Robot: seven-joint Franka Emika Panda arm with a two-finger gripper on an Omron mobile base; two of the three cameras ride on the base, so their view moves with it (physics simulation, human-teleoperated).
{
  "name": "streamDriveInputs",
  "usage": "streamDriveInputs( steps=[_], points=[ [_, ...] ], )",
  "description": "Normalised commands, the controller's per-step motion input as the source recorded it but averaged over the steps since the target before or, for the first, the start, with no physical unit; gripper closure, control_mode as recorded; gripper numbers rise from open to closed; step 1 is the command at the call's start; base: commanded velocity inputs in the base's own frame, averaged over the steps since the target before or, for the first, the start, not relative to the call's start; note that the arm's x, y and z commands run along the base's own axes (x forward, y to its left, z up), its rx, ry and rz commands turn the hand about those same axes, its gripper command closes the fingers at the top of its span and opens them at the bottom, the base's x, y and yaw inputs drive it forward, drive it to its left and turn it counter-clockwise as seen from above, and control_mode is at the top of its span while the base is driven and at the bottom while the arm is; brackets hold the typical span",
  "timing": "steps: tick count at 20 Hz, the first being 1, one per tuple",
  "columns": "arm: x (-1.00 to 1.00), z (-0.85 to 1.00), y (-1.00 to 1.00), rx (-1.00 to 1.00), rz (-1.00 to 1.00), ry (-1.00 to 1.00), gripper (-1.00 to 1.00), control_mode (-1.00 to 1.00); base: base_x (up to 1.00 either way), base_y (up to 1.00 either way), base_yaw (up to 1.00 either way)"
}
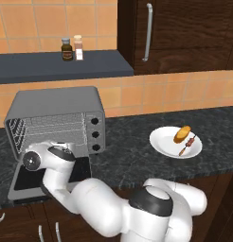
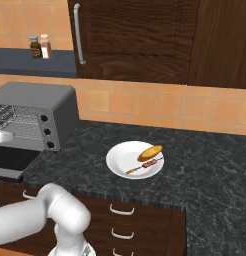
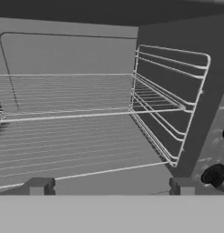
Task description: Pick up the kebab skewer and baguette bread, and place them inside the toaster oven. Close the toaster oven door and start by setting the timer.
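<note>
The toaster oven (image 1: pixel 54 101) (image 2: pixel 40 97) stands at the left of the dark counter with its inside showing. The toaster oven door (image 1: pixel 23 180) (image 2: pixel 7 160) lies folded down flat in front of it. My gripper (image 3: pixel 110 186) hangs open just before the opening, facing the bare wire racks (image 3: pixel 77 113), with nothing between its fingers. My arm's wrist hovers over the lowered door. To the right, a white plate (image 1: pixel 158 144) (image 2: pixel 115 162) carries the baguette bread (image 1: pixel 182 133) (image 2: pixel 150 152) and, beside it, the kebab skewer (image 1: pixel 188 145) (image 2: pixel 144 167).
Three black knobs (image 1: pixel 95 134) (image 2: pixel 46 131) (image 3: pixel 214 175) line the oven's right panel. Two spice bottles (image 1: pixel 72 48) (image 2: pixel 40 46) stand on the dark shelf above. A wood cabinet with a bar handle (image 1: pixel 147 32) hangs behind. Drawers sit under the counter's front edge.
</note>
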Motion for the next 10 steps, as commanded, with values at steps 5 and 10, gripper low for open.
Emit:
streamDriveInputs(
  steps=[5,10],
  points=[
    [0.39,-0.16,0.08,-0.05,0.08,0.0,-1.0,-1.0,0.0,0.0,0.0],
    [0.57,-0.28,0.31,-0.03,0.02,0.0,-1.0,-1.0,0.0,0.0,0.0]
  ],
)
